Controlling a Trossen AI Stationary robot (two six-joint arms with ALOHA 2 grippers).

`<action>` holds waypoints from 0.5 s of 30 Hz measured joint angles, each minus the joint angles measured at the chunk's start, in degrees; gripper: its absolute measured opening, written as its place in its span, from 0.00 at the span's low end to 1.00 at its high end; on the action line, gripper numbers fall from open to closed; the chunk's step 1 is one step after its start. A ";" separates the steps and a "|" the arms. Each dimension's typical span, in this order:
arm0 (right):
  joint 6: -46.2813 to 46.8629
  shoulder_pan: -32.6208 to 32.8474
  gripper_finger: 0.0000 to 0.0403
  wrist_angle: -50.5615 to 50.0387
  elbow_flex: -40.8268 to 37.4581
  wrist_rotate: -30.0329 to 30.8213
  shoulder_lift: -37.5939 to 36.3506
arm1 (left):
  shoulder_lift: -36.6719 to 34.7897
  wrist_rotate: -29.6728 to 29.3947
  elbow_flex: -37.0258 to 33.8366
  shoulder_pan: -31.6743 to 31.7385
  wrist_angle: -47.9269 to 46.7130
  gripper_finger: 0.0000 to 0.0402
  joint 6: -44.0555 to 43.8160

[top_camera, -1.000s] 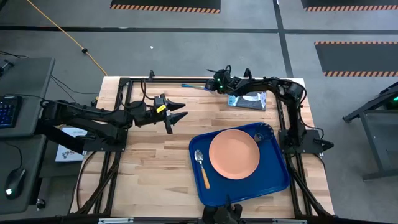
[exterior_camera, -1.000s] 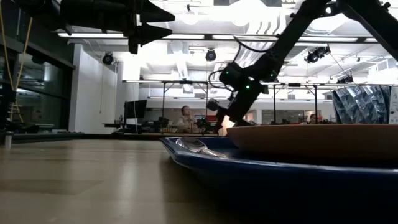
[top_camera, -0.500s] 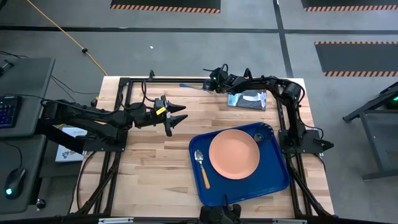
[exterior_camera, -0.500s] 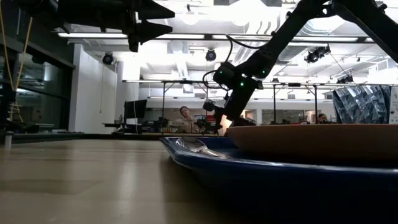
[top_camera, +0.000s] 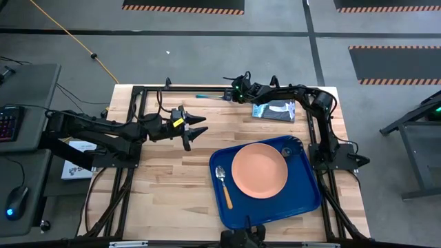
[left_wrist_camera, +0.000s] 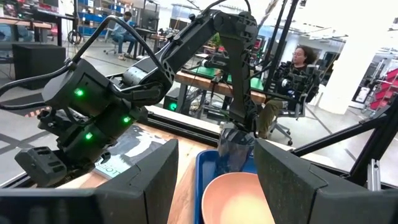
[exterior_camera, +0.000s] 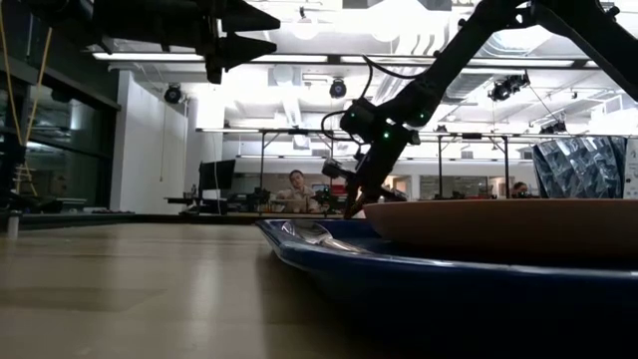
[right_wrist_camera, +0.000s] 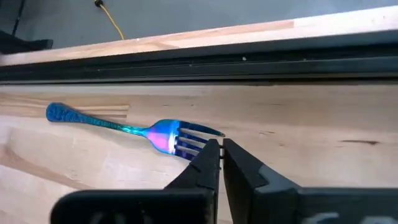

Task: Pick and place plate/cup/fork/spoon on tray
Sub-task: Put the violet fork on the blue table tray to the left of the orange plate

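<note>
You've got a pale, matt wooden bench (top_camera: 172, 179), a glossy blue plastic tray (top_camera: 303, 196), a smooth matt plate (top_camera: 259, 170), and a fork (right_wrist_camera: 134, 129) with shiny iridescent metal.

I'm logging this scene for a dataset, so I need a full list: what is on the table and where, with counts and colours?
tray: one, deep blue, table's near right.
plate: one, peach-orange, on the tray.
spoon: one, orange handle, on the tray beside the plate.
fork: one, blue, flat by the table's far edge.
book: one, dark, far right of the table.
left gripper: open, above mid-table.
right gripper: nearly closed, at the fork's tines.
</note>
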 joint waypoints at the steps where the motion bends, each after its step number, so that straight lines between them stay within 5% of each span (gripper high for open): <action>1: -0.61 0.06 0.01 -0.03 0.00 0.01 0.00 | 0.00 0.02 0.00 0.00 0.00 0.50 0.00; 15: -11.95 3.19 0.00 -3.26 -0.05 2.47 -6.98 | 0.00 0.02 0.00 -1.03 -0.04 0.50 0.04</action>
